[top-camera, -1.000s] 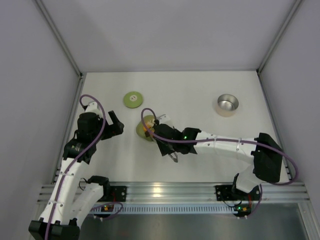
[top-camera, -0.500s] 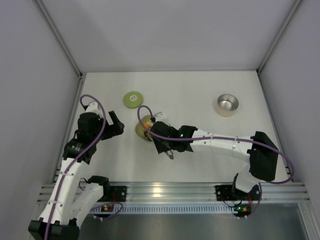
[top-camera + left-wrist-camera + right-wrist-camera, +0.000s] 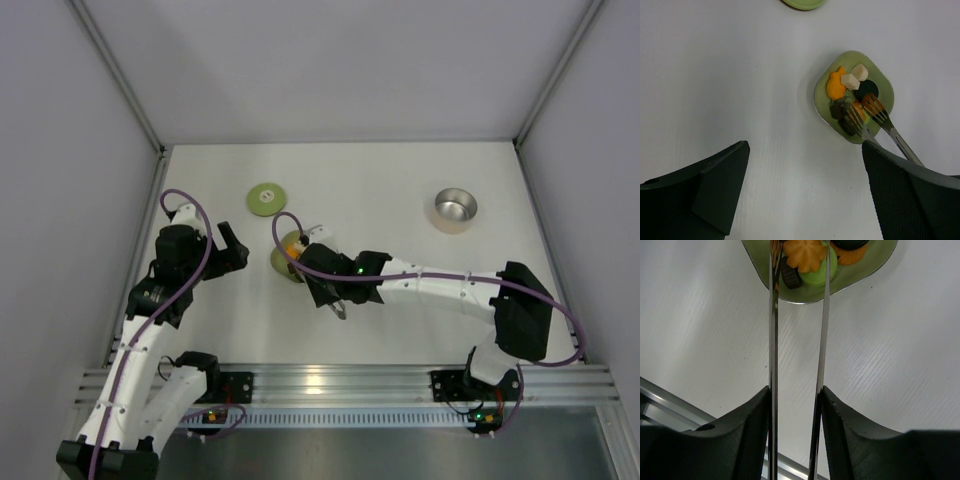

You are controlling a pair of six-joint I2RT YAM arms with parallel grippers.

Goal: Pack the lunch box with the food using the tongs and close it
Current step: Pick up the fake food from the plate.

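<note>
Where the tongs (image 3: pixel 773 340) run lengthwise from the right gripper (image 3: pixel 796 412) toward the far left, its fingers clamp both slim arms. The tips flank an orange flower-shaped piece of the food (image 3: pixel 805 250) on the light green plate (image 3: pixel 867 267). The left gripper (image 3: pixel 804 165) hangs left of the plate, jaws wide apart and holding nothing. The lunch box (image 3: pixel 455 210) stands well apart at the far right, with its green lid (image 3: pixel 266 198) just beyond the plate. Overhead, the right arm hides only the right part of the plate. The right wrist view crops the tips, so contact with the piece cannot be told.
</note>
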